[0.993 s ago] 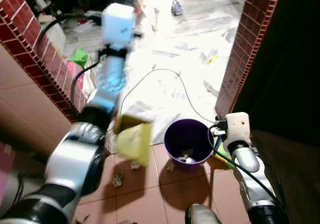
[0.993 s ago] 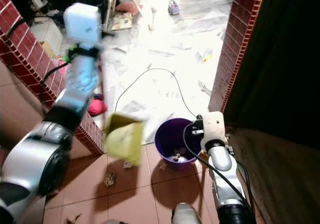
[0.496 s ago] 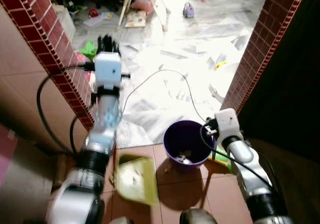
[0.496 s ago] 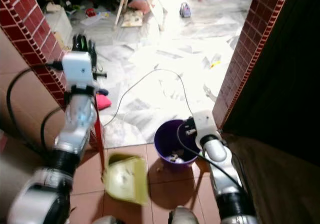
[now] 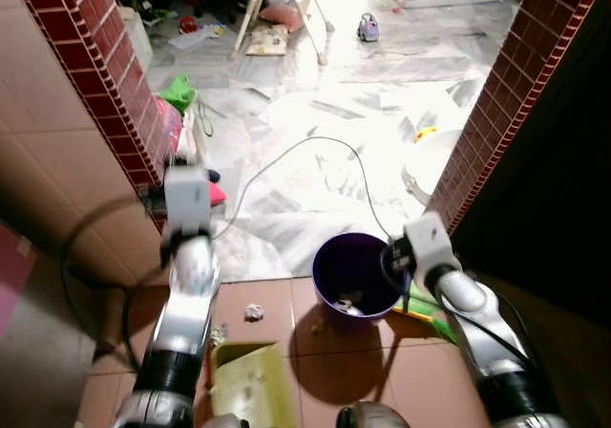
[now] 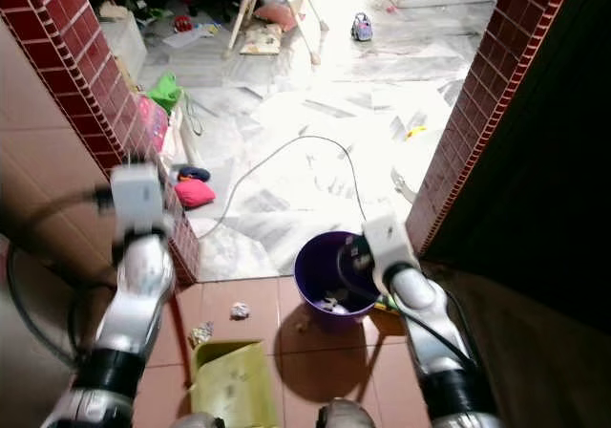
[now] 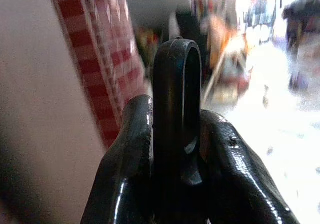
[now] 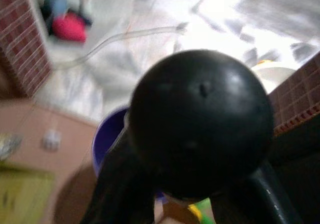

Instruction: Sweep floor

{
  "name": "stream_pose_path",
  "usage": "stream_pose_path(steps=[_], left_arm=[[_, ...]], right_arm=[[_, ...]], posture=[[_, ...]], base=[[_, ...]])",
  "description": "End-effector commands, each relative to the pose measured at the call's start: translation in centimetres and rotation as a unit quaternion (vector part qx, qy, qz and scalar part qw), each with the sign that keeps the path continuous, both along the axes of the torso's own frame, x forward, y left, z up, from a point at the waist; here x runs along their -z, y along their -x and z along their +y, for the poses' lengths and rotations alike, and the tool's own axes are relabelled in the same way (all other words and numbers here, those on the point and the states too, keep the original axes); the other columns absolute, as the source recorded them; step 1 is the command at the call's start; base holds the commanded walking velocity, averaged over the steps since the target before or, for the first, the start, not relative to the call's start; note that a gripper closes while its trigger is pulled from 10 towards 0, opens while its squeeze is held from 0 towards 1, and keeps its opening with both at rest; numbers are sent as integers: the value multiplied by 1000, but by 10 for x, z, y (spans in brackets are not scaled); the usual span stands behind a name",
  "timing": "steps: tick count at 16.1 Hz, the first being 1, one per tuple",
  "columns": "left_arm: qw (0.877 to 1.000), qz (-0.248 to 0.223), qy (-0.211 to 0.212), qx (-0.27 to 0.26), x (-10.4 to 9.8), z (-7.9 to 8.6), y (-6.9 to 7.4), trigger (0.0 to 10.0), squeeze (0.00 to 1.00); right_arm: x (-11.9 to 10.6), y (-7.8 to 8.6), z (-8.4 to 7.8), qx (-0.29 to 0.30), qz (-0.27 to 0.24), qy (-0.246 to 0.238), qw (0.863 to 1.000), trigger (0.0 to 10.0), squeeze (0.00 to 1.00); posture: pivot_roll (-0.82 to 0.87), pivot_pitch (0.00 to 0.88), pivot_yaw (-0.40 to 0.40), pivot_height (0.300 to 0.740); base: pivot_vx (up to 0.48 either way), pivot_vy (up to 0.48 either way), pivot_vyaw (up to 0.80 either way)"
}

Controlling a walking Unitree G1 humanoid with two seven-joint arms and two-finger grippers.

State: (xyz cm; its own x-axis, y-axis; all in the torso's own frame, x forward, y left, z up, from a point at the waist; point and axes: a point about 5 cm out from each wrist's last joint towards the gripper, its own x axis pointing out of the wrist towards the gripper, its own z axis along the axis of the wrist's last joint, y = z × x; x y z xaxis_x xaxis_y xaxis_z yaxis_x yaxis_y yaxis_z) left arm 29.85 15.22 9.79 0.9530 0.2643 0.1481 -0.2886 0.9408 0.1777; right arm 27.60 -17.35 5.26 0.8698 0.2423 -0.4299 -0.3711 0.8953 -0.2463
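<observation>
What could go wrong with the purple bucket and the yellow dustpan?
The right gripper, shut on a round black knob, is close beside the purple bucket, so a swing might tip it and spill the scraps inside. The left gripper is shut on a black handle; the black cable on the white floor could snag whatever it drags. The crumpled scrap lies apart from the yellow dustpan and may get missed.

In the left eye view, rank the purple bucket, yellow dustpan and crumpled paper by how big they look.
1. purple bucket and yellow dustpan: too alike to rank; the dustpan is cut by the frame edge and nearer the camera.
2. crumpled paper: clearly smallest.
</observation>
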Motion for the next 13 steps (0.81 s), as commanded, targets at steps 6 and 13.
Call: stream_pose_path(steps=[6, 13], left_arm=[[999, 21, 18, 20, 1, -4, 9, 10000, 0], [999, 20, 8, 35, 0, -8, 5, 10000, 0]], right_arm=[[0, 32, 11, -226, 161, -54, 959, 10000, 0], [-26, 36, -1, -337, 197, -22, 920, 10000, 0]], posture=[[-104, 0, 56, 740], [-114, 0, 52, 740]], base=[[0, 0, 0], [0, 0, 0]])
